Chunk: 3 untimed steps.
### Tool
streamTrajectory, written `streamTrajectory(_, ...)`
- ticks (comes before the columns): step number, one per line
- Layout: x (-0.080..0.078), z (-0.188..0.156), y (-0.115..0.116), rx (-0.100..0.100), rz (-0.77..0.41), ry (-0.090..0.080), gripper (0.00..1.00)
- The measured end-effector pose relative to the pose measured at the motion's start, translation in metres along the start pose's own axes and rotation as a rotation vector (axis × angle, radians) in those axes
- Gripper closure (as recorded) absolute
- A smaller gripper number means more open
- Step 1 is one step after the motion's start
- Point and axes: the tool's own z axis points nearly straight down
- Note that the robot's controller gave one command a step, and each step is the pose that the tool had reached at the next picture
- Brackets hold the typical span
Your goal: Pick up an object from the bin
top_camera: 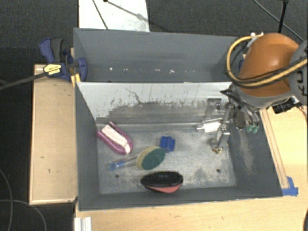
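The gripper (218, 146) hangs low over bare floor in the right part of the bin (144, 57), well apart from the things. To its left lie a blue block (167, 143), a green brush (150, 158), a pink-and-white piece (114, 138) and, near the front wall, a black-and-red oval (161, 182).

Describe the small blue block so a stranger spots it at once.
Look in the grey bin, left of the gripper. Near the middle lies a small blue block, right by the round green head of a brush. It is the only squarish thing, smaller than its neighbours.
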Motion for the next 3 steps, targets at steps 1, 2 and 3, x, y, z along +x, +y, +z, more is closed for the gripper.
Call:
streamTrajectory(1,-0.008,0.110,0.100,-0.004,0.074,0.009,0.00)
streamTrajectory(2,-0.011,0.105,0.094,-0.001,0.079,0.002,1.00)
streamTrajectory(3,-0.010,0.003,0.072,0.000,0.067,-0.007,1.00)
